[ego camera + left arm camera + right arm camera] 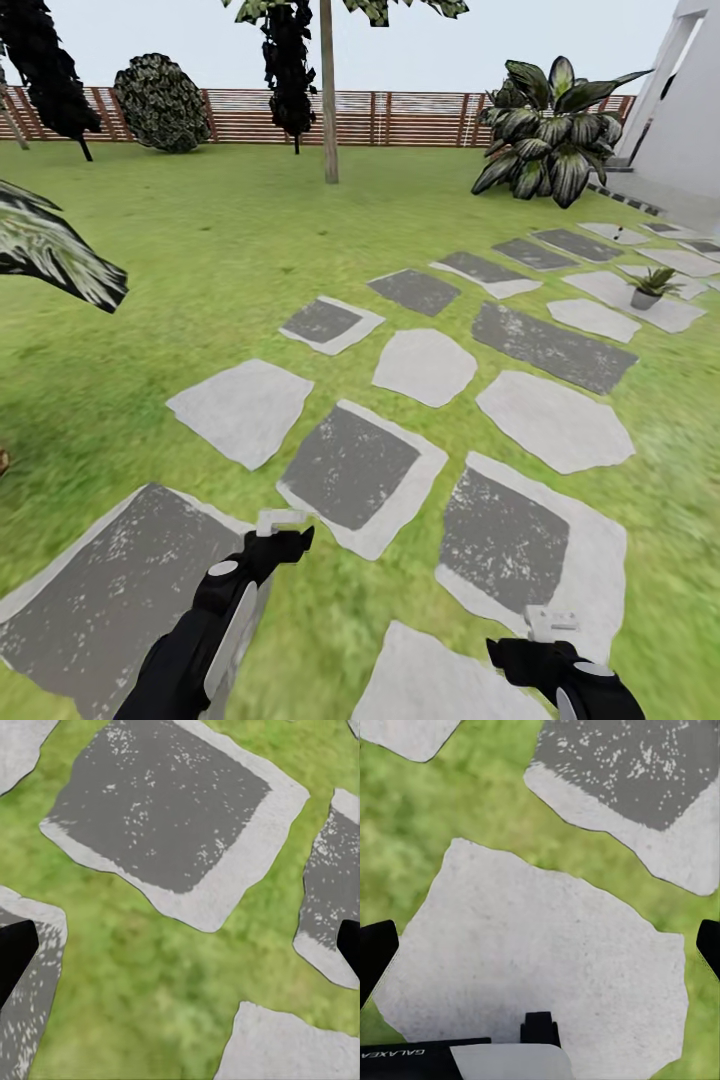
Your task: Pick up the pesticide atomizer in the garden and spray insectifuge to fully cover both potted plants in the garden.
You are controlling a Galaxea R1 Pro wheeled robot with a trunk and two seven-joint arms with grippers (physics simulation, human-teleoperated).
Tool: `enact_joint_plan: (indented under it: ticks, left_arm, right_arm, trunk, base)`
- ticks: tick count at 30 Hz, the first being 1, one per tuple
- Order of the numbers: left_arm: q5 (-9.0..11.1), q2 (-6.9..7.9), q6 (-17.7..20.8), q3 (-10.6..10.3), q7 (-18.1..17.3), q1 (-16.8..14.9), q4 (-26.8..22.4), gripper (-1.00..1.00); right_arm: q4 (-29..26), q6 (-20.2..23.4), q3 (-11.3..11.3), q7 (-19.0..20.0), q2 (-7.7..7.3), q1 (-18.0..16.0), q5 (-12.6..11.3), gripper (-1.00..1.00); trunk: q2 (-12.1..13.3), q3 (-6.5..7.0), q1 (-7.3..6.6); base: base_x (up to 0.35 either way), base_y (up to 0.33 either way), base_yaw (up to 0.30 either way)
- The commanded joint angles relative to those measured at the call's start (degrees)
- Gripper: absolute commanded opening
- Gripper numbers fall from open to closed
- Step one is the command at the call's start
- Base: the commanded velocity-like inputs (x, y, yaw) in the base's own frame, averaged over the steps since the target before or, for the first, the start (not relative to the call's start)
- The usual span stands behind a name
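**Green lawn crossed, atomizer not yet found**

Olive-green, the small potted rosette in its grey pot (pixel 648 288) is seen far right on pale stepping stones (pixel 425 366). Both grippers, left (pixel 180 952) and right (pixel 540 952), are held wide apart, empty. Searching is judged the step; the atomizer must be located.

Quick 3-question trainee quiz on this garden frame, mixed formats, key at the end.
1. True or false: the left pincer holds something.
2. The potted plant stands on: A) grass B) a stepping stone C) the fence
3. Fill in: the right pincer hangs above a pale ___.

Key: 1 false, both pincers are open and empty. 2 B, far on the robot's right side of the head view. 3 stone.
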Motion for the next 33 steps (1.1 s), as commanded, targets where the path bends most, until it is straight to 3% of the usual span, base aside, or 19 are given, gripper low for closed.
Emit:
enact_joint_plan:
  ticks: [1, 33]
  left_arm:
    - [0.56, -0.01, 0.32, 0.03, 0.01, -0.02, -0.07, 1.0]
    - [0.63, -0.01, 0.32, -0.06, 0.01, -0.02, -0.07, 1.0]
  right_arm:
    - [-0.08, 0.25, 0.01, 0.02, 0.01, -0.01, 0.04, 1.0]
    - [-0.08, 0.25, -0.45, 0.09, -0.14, -0.01, 0.05, 1.0]
  trunk:
    - [-0.02, -0.04, 0.04]
    - [-0.02, -0.04, 0.04]
  base:
    - [0.34, 0.0, 0.0]
    - [0.34, 0.0, 0.0]
